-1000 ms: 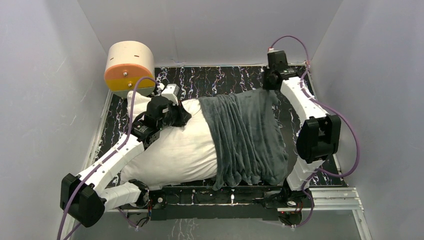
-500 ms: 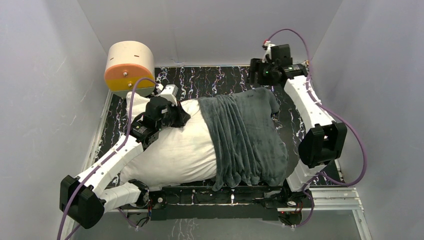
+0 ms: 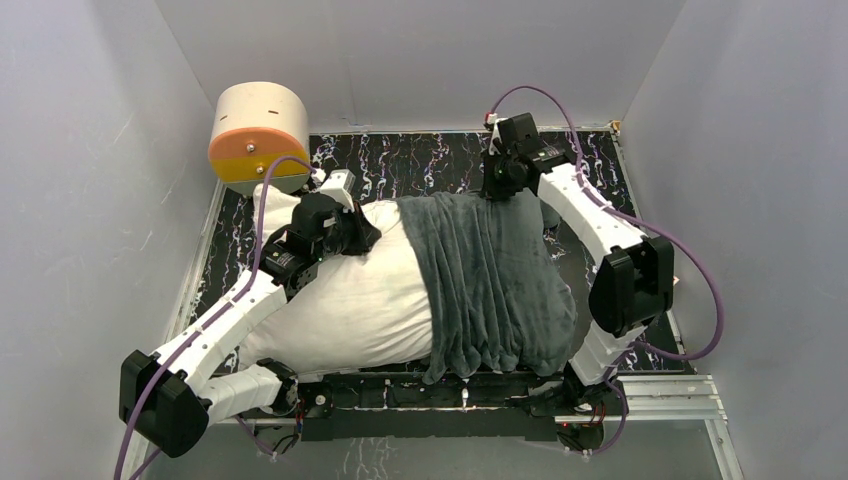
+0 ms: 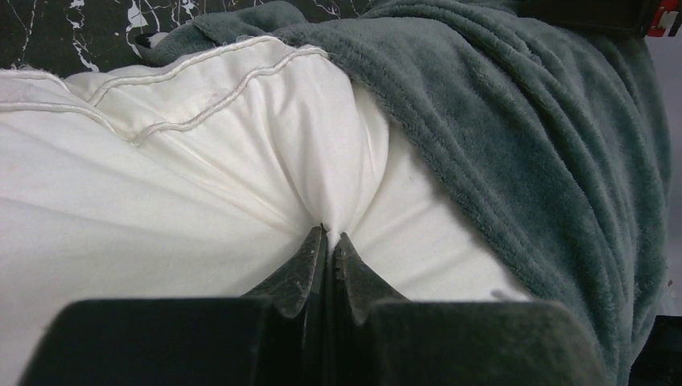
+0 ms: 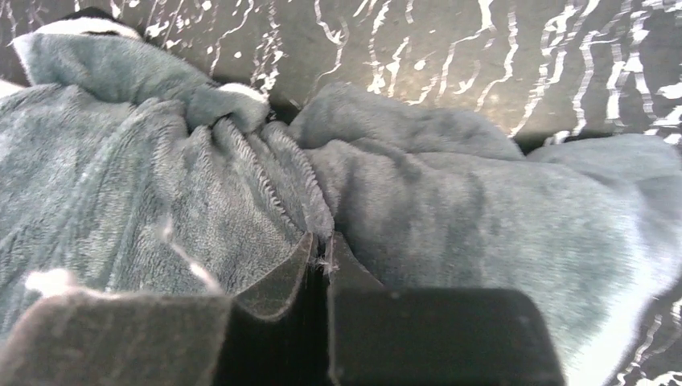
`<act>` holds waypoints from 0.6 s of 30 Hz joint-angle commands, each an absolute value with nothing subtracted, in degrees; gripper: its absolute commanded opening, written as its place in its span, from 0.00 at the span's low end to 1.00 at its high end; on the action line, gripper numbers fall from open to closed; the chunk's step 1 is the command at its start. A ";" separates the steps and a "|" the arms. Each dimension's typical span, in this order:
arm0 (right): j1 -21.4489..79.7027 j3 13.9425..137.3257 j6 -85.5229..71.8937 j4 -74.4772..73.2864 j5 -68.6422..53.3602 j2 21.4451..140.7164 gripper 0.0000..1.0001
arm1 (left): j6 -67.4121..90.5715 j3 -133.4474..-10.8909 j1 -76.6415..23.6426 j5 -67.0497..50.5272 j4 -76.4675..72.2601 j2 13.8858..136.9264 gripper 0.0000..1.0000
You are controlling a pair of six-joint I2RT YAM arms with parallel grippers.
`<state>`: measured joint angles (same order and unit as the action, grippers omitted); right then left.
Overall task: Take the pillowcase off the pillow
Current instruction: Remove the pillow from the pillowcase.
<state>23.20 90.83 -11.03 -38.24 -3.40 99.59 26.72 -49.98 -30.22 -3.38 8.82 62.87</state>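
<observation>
1. Top view. Left gripper [image 3: 355, 232] sits on the pillow [image 3: 340, 300], at its far left part, jaws shut on the white fabric. Right gripper [image 3: 497, 188] is at the pillow's far edge, down on the case [image 3: 490, 280]; jaw gap can't be read from here. The case, grey side up, covers the pillow's right half and is bunched in long folds. The left half is bare.

2. Left wrist view. Left gripper [image 4: 330, 241] is closed tight, a pinch of pillow [image 4: 201, 185] cloth puckered between the tips. The case [image 4: 523, 137] hem lies just right of the pinch and is not in the jaws.

3. Right wrist view. Right gripper [image 5: 320, 241] is closed, a ridge of case [image 5: 450, 201] plush caught at the tips. A bit of striped face shows at the upper left.

4. Step, by my reading: mid-strip, about half off. Left anchors, right pulls.

5. Next move calls for:
   - right drawing the case off the pillow's right end;
   - left holding the pinch firm, so the pillow does not drag along;
   - likely a regrip, since the grip looks shallow.
</observation>
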 commanded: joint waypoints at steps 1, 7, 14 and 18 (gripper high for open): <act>19.13 89.47 -7.00 -37.02 10.42 93.80 0.07 | 26.19 -49.72 -30.25 -2.09 18.59 62.76 0.00; 8.75 89.67 -9.56 -36.30 13.58 92.63 0.03 | 26.03 -50.35 -30.23 -0.79 20.32 61.98 0.00; 9.94 92.90 -12.58 -36.39 -11.26 90.74 0.19 | 25.49 -50.71 -30.23 0.08 20.14 61.26 0.00; 15.11 96.37 -12.57 -37.44 -11.93 90.69 0.51 | 25.40 -50.84 -30.24 -2.23 19.83 61.17 0.00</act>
